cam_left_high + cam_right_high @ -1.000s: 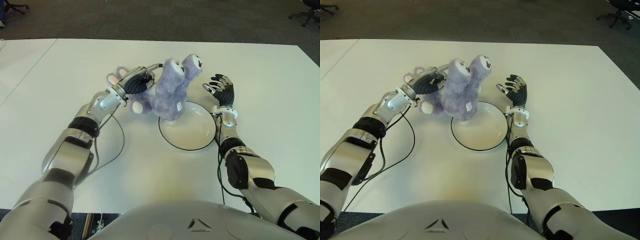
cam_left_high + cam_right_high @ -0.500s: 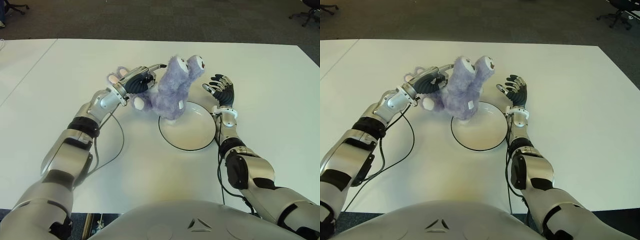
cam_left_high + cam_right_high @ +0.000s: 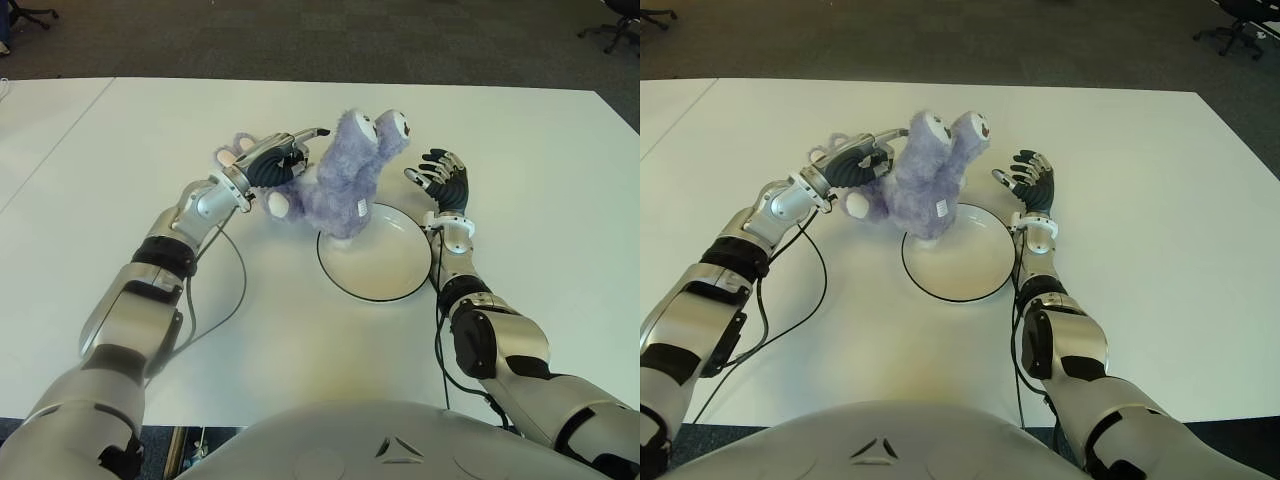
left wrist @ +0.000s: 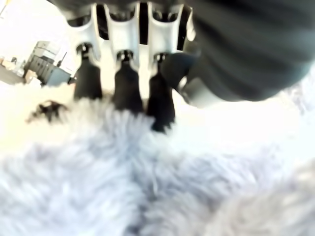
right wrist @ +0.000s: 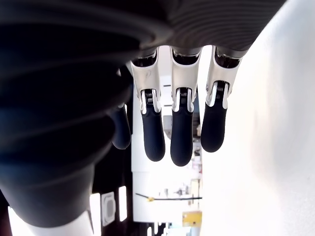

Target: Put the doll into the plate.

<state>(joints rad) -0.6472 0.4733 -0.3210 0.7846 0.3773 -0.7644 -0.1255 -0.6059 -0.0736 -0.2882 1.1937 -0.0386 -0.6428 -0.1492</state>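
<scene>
We look down on a wide white counter (image 3: 520, 140) with a round white plate (image 3: 385, 268), rimmed in a thin dark line, lying near its middle. A fluffy lavender doll (image 3: 340, 185) stands at the plate's far left edge, its lower end touching the rim there and most of its body leaning out over the counter toward our left. Two rounded white-tipped parts of the doll point up and away from us, and a small white tag shows on its side. Our left robot hand (image 3: 272, 160) reaches in from the left and is at the doll's left side, one finger stretched out toward the doll's upper part; in the left wrist view its dark fingertips (image 4: 127, 88) press into the pale fur, so the hand has hold of the doll. Our right robot hand (image 3: 442, 178) shows just beyond the plate's right edge, clear of the doll, palm toward it. In the right wrist view its fingers (image 5: 181, 132) hang straight and loosely spread, holding nothing. A thin black cable (image 3: 238, 290) loops over the counter beside the left forearm. Beyond the counter's far edge we see dark carpeted floor (image 3: 300, 40).
</scene>
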